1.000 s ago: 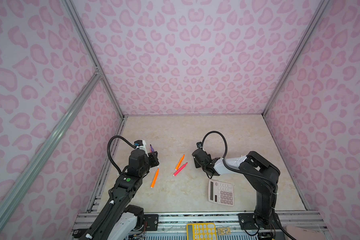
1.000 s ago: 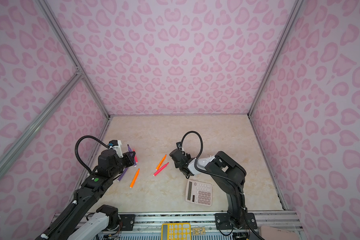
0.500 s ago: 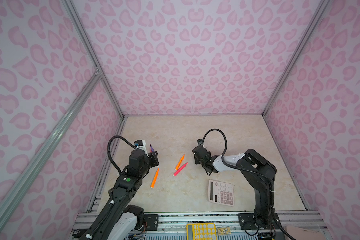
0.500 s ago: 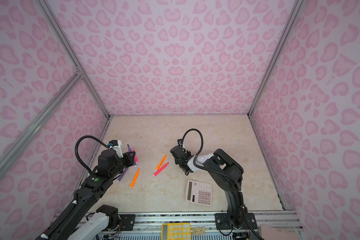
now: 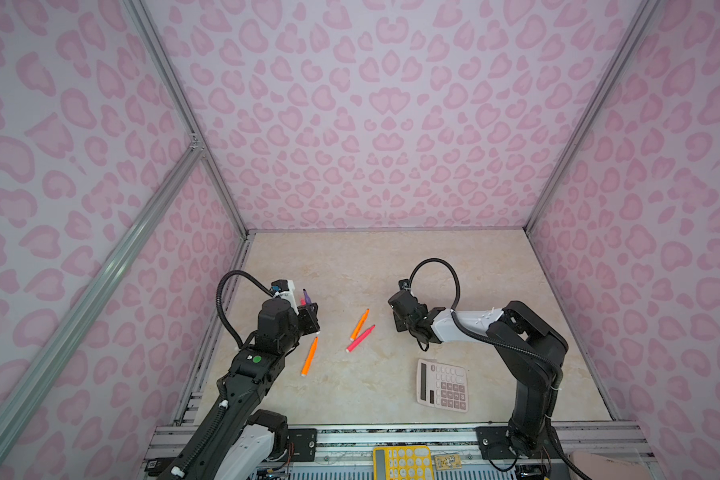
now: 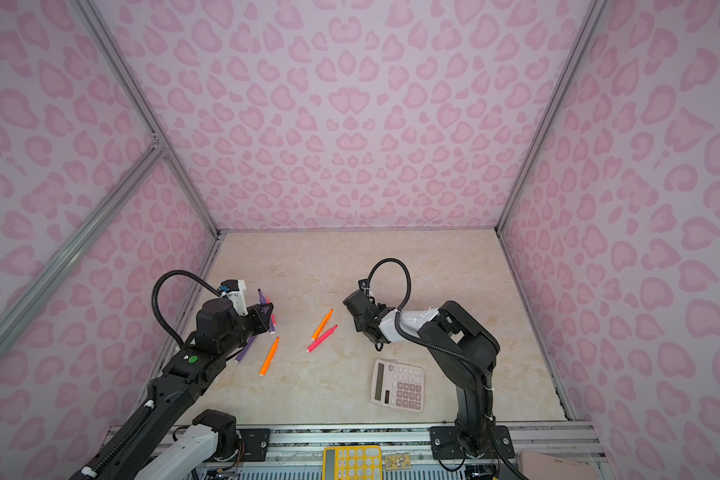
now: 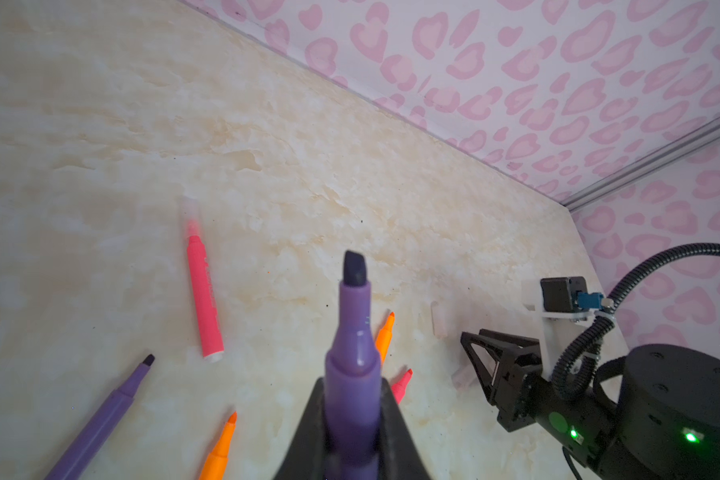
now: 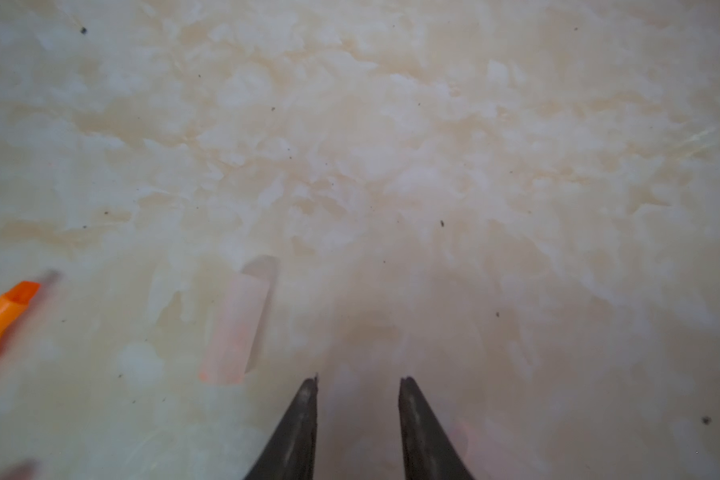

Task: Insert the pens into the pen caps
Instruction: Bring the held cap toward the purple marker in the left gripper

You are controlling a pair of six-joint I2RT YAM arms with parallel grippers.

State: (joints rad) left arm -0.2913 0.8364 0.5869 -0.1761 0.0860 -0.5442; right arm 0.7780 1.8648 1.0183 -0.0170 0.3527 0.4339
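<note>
Your left pincer [image 7: 353, 388] clamps a purple pen [image 7: 352, 324]; your right pincer [image 8: 358, 386] stands parted, seemingly empty, 1 clear cap [image 8: 238, 320] just beside it.

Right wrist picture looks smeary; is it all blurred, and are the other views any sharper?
Right wrist view: soft throughout, the orange pen streaked, the clear cap hazy. Left wrist view: the held purple pen fairly crisp. Both top views: sharp, evenly lit.
</note>
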